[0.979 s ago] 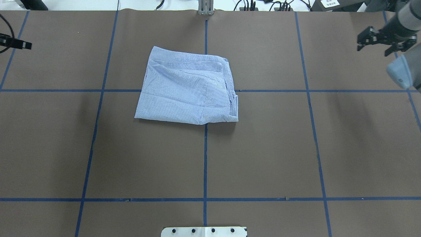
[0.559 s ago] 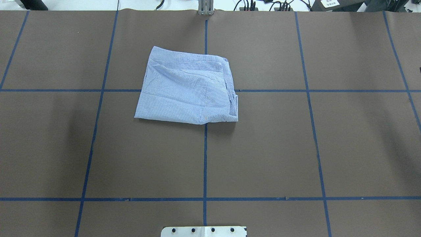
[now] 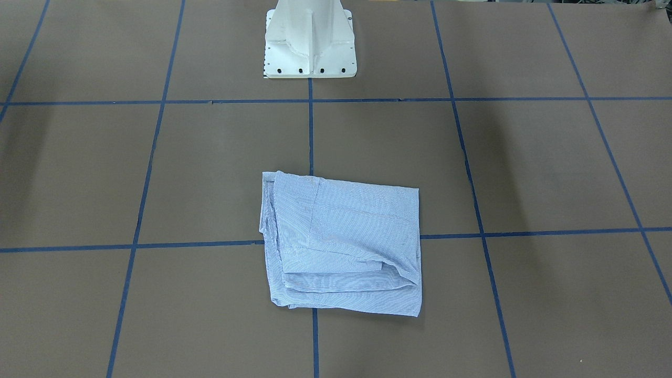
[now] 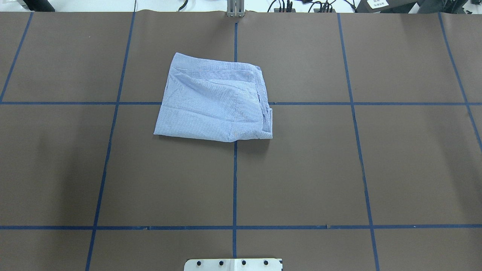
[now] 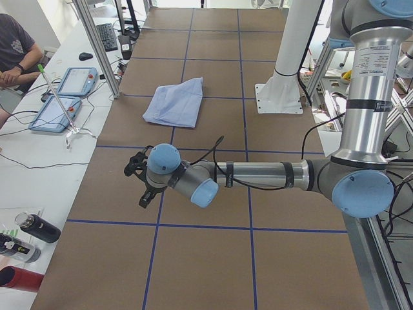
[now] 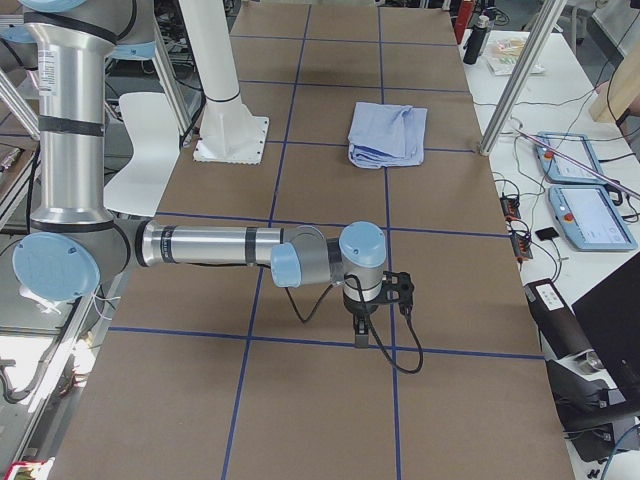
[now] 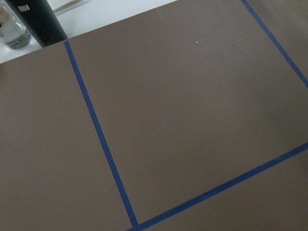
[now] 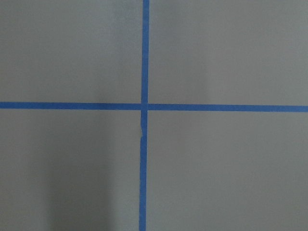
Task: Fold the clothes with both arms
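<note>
Overhead exterior: shirt folded square | looks done, maybe tidy edges next | left gripper, right gripper: can't tell if spread

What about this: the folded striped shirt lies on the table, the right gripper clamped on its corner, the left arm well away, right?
Not quite. The right gripper is not on the shirt; the exterior right view shows it over bare table, well away from it. The shirt lies folded on the table, and the left arm is away too.
</note>
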Action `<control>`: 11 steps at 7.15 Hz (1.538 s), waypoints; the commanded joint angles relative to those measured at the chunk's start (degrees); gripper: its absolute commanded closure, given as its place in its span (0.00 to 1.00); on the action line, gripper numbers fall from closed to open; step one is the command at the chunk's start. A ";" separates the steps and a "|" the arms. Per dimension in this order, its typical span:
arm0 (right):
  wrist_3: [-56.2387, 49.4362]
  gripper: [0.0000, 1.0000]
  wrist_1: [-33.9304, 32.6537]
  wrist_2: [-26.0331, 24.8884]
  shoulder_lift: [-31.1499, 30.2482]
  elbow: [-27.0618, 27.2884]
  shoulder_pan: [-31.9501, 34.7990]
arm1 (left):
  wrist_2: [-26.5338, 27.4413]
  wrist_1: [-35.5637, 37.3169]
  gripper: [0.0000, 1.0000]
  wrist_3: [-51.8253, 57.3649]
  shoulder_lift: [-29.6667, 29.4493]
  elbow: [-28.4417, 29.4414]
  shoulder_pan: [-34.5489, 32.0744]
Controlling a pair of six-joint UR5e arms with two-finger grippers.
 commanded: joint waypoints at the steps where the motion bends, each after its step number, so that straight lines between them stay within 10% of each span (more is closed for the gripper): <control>1: -4.97 0.00 0.03 0.08 -2.84 0.03 0.83 | 1.44 0.36 0.00 2.37 1.94 -0.79 0.38; 11: -9.21 0.00 -4.45 1.75 -2.33 -1.11 2.93 | 5.41 7.57 0.00 2.63 5.72 -5.27 -0.05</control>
